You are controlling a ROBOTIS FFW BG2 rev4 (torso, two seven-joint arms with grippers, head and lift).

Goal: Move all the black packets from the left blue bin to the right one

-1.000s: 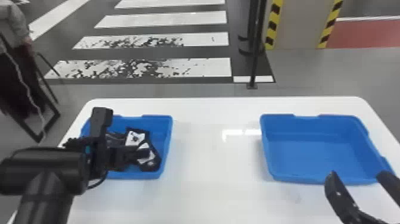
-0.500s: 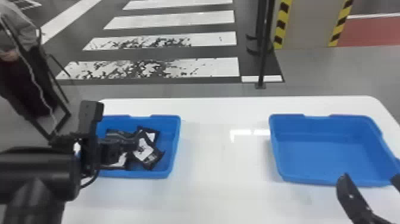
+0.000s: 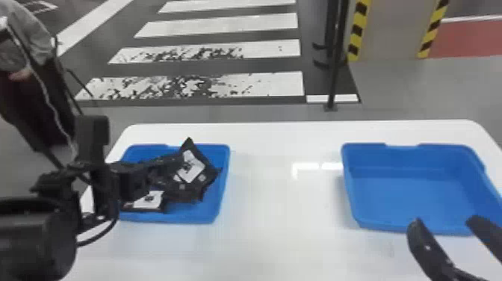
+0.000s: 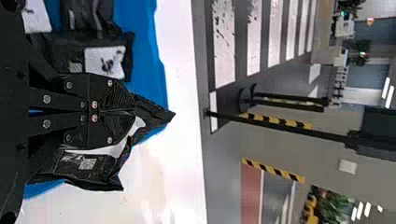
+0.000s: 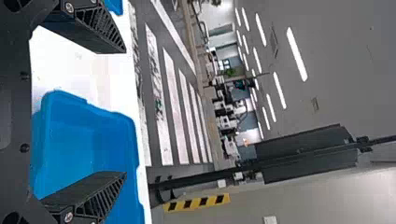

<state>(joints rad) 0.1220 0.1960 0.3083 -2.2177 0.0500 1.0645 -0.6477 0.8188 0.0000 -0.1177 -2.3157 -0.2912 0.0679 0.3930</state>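
Above the left blue plastic bin, the black left gripper pinches 1 flat black-and-white packet, now raised higher than before; other packets lie inside. Rightward, the spread black right gripper hangs near the right blue plastic bin.

A white table is seen at the near side. Beyond it, a crosswalk is painted on the grey floor, and its near stripes are partly worn. At its right end, a black pole is placed upright. Farther right, a grey wall is edged by yellow-black striped bands, and beside it a red floor area is seen. In the right wrist view, long ceiling lights are shown.
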